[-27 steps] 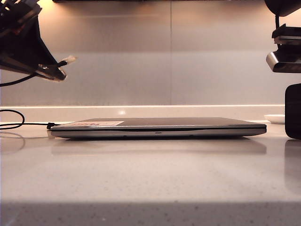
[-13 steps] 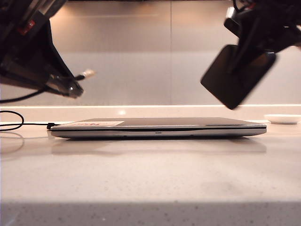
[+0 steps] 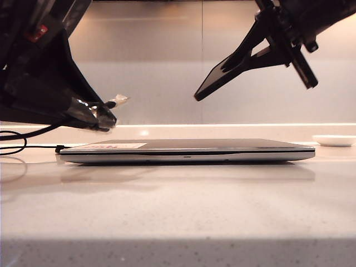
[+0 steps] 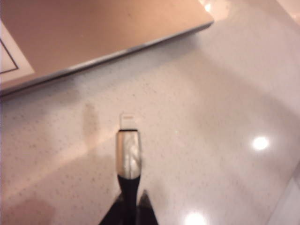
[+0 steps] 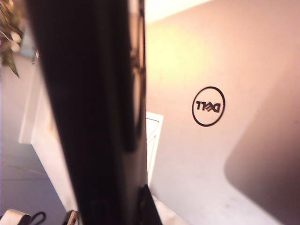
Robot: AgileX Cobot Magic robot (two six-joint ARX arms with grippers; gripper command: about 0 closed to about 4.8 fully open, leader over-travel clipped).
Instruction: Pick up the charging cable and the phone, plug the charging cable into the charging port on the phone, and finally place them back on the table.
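The table [image 3: 178, 211] runs pale and speckled across the exterior view, its near half bare; on it lies a closed silver-grey Dell laptop [image 3: 186, 150], flat, with a black cord [image 3: 33, 147] joined to its left edge and looping off to the left; a small white dish [image 3: 334, 140] sits at the far right by the wall, and whether it holds anything cannot be told. Above the laptop's right half the right gripper [image 3: 253, 58] is clamped on the phone [image 3: 222, 75], which hangs tilted, its lower end pointing down-left, well clear of the lid. At the left the left gripper [image 3: 103, 118] is clenched on the charging cable [image 3: 114, 103], just behind the silvery plug [image 4: 128, 150], whose tip points right toward the phone; open air lies between plug and phone.
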